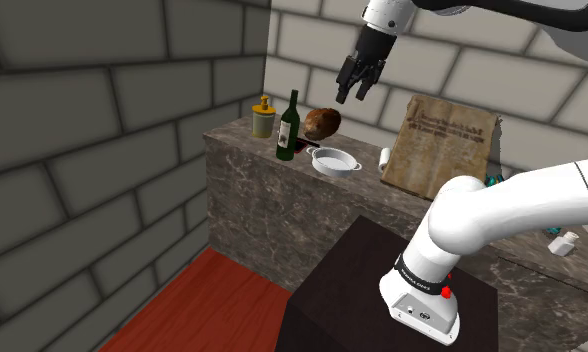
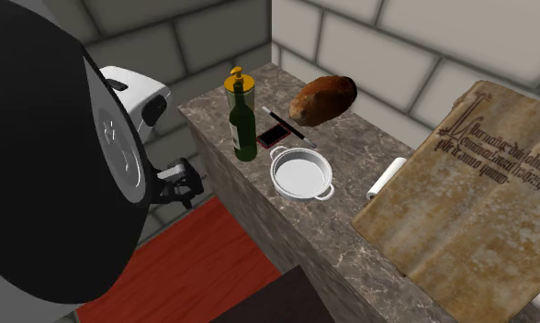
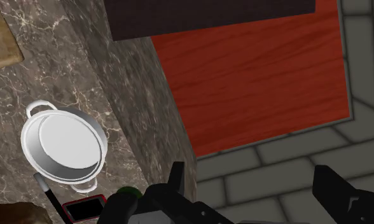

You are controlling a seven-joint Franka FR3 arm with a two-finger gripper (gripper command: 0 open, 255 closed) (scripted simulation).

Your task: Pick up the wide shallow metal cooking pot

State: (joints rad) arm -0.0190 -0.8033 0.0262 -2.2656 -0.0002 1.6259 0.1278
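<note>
Two black fingers of the gripper stood apart, clasping nothing, high above the marble counter. A shallow white two-handled pot sat near the counter's front edge, just beside a green bottle.

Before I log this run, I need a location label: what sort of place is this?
Likely a kitchen corner: a marbled stone counter against grey block walls, carrying a shallow two-handled pot, a green wine bottle and a brown loaf.
</note>
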